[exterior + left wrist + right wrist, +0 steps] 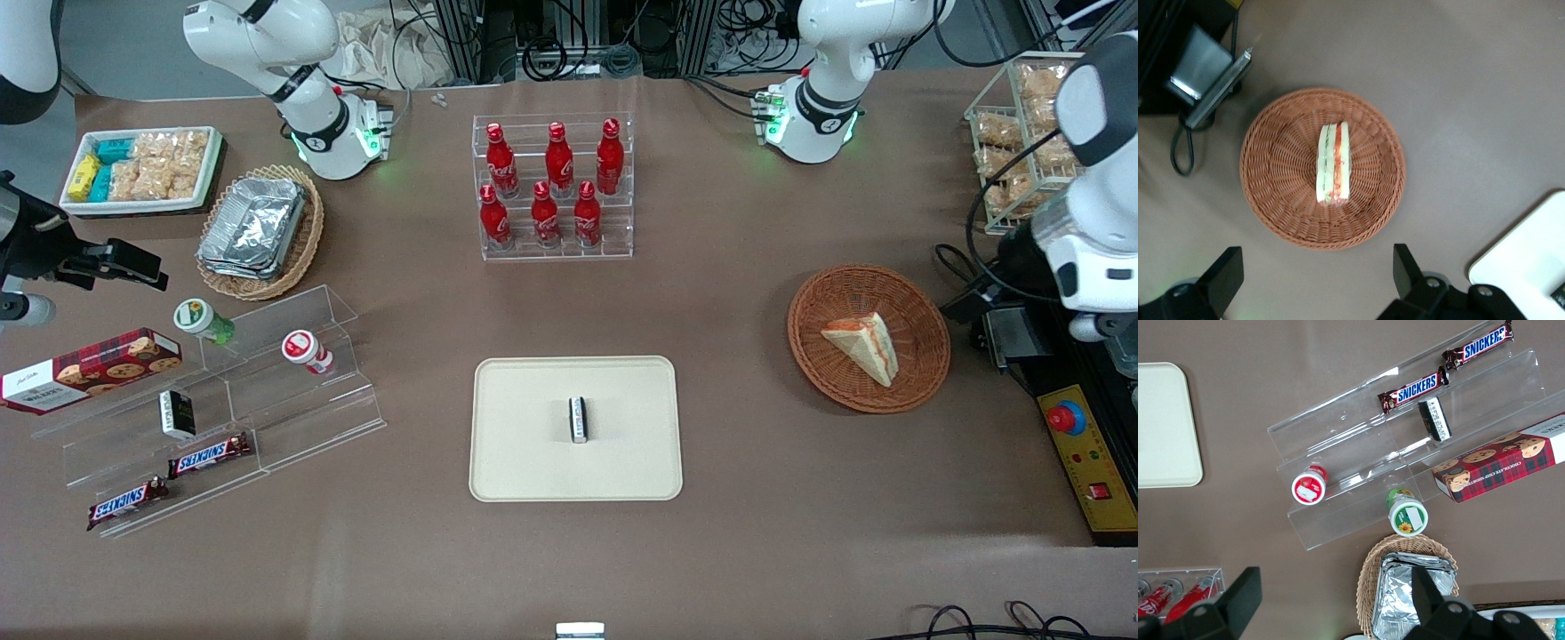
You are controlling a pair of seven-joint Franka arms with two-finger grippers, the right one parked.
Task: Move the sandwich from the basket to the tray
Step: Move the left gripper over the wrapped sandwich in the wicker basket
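Hovering high above the basket (1323,168), the gripper (1318,283) is spreading its fingers wide, lining up on the sandwich (1333,163) lying inside, which is waiting at three o'clock from the tray (533,444).

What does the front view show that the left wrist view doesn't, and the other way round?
Only the front view shows the acrylic rack of red cola bottles, the small black-and-white packet on the tray, and the snack shelves toward the parked arm's end. Both views show the open pincer hovering above the basket. Both show the triangular white-bread sandwich in the round reddish-brown wicker basket, and the cream rectangular tray.
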